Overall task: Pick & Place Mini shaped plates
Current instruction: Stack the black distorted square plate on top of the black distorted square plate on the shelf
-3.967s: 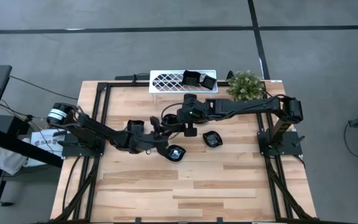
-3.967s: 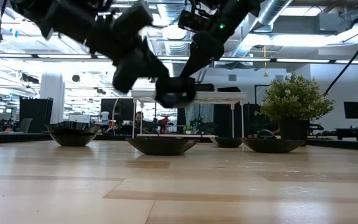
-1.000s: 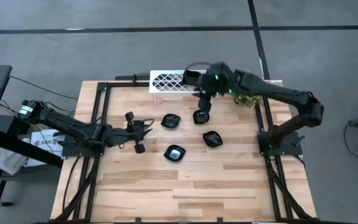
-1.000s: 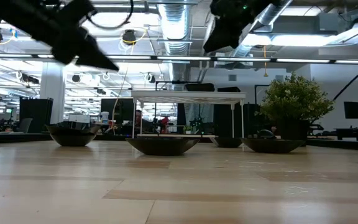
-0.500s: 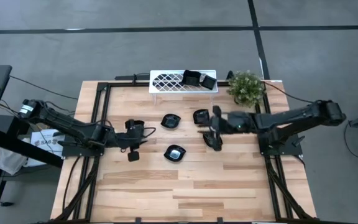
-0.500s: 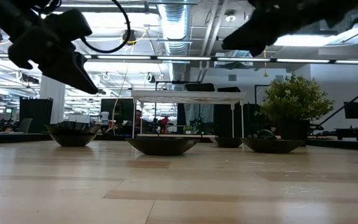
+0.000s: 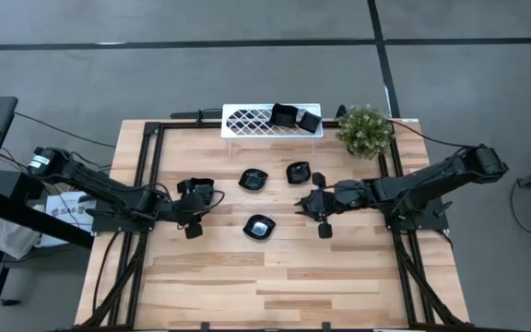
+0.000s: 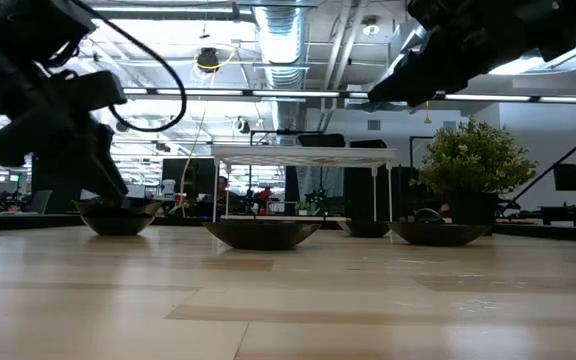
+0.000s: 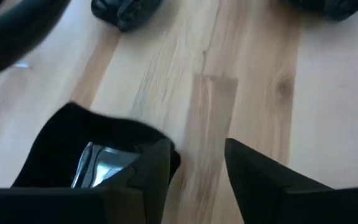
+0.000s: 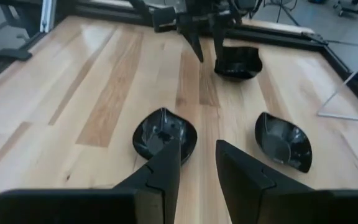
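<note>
Only one scrap of lettering shows — dark letters on a white sheet point(image 7: 63, 208) beside the left arm's base — too small to read.

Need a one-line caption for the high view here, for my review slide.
Both arms over the wooden table: left gripper beside one mini plate, right gripper near three others.

Overhead straight down, low camera level across table point(image 7: 275, 277) (shared), both wrist cameras close above.

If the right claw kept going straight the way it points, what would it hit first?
Likely the rim of the lobed plate just ahead of the right claw; depth is unclear, so it might slip past toward the left claw.
</note>
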### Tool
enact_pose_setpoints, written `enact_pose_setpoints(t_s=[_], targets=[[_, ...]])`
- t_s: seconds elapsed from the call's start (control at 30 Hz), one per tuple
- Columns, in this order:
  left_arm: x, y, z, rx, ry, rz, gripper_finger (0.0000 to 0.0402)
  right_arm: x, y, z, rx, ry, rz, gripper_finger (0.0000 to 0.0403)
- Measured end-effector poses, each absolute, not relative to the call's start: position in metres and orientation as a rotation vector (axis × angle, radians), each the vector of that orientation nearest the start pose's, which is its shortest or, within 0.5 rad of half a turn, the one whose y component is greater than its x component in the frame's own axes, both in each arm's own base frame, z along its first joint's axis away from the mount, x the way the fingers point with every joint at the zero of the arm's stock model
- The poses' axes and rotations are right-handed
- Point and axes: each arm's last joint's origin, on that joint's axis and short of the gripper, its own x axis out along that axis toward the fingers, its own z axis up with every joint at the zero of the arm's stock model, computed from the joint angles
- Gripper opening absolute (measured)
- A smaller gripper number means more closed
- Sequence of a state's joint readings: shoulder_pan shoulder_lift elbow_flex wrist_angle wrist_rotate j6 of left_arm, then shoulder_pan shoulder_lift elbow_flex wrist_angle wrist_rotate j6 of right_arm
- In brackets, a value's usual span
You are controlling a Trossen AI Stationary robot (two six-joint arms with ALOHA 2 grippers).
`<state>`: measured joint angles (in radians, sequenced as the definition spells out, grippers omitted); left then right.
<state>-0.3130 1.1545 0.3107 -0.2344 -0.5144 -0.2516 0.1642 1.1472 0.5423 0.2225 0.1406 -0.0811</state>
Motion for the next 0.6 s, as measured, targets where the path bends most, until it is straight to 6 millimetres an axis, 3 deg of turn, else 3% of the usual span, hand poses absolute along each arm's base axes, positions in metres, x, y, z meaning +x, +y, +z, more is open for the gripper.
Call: enact_pose_setpoints(t_s=[0.3, 0.6], targets=[[0.161, -0.036, 0.119, 0.222, 0.939, 0.337, 0.0163, 0.234, 0.034, 0.218, -0.142, 0.379, 0.037, 0.0098], [0.162, -0.026, 0.120, 0.088, 0.920, 0.450, 0.0161, 0.234, 0.034, 0.218, -0.142, 0.382, 0.041, 0.0098]])
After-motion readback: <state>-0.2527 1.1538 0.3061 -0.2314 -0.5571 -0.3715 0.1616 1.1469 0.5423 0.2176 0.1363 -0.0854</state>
